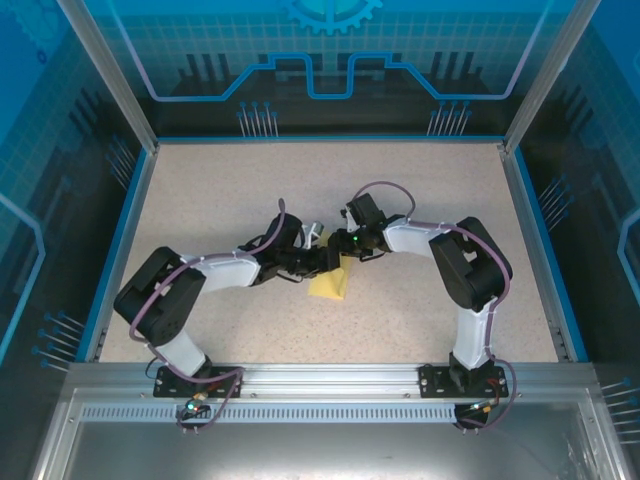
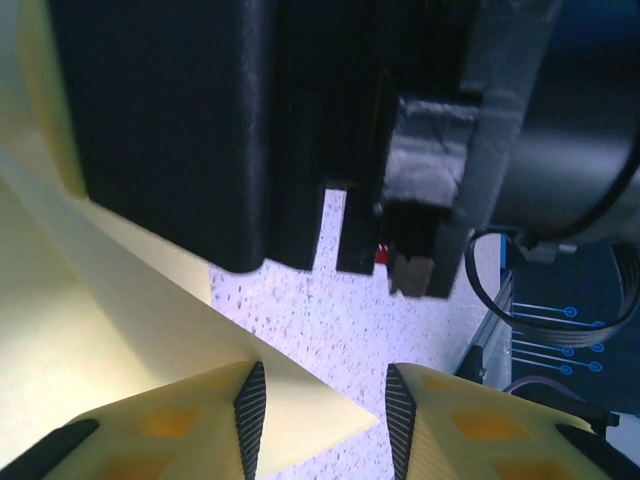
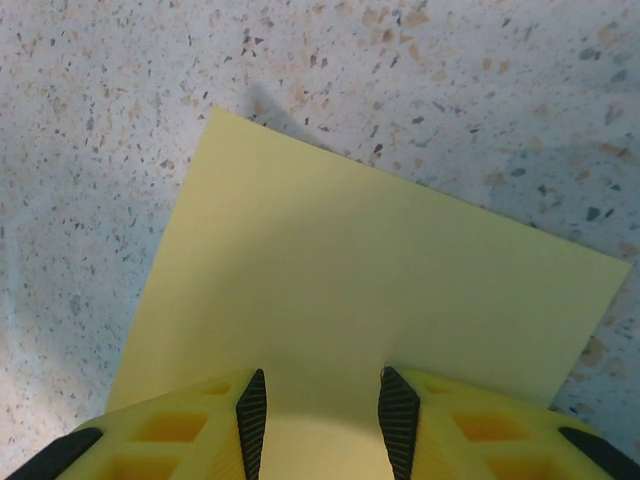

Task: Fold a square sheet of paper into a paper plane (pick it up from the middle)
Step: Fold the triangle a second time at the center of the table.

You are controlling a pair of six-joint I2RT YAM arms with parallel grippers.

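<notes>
1. The square sheet of paper (image 1: 330,285) lies near the middle of the speckled counter (image 1: 420,200), a little closer to the near edge than to the far one and well apart from both side edges.
2. From above, both arms reach inward and meet over the sheet. The left gripper (image 1: 322,262) comes in from the left-hand side and the right gripper (image 1: 343,255) from the right-hand side. The two heads are just beside each other over the sheet's middle.
3. In the left wrist view, the left gripper (image 2: 325,410) has its jaws apart, with a clear gap between the ribbed black pads.
4. In that view the pale-yellow sheet (image 2: 120,330) fills the left side. One pointed corner reaches into the gap over the counter (image 2: 330,310). It cannot be told whether either pad touches the paper.
5. Close ahead in the same view stands the dark body of the right gripper (image 2: 200,130).
6. In the right wrist view, the right gripper (image 3: 320,410) also has its jaws apart, one yellow finger on either side of the sheet's near part.
7. There the sheet (image 3: 370,280) spreads away from the fingers over the counter (image 3: 100,100). It looks bent near the fingers, with a dark shadow behind its far corner.
</notes>
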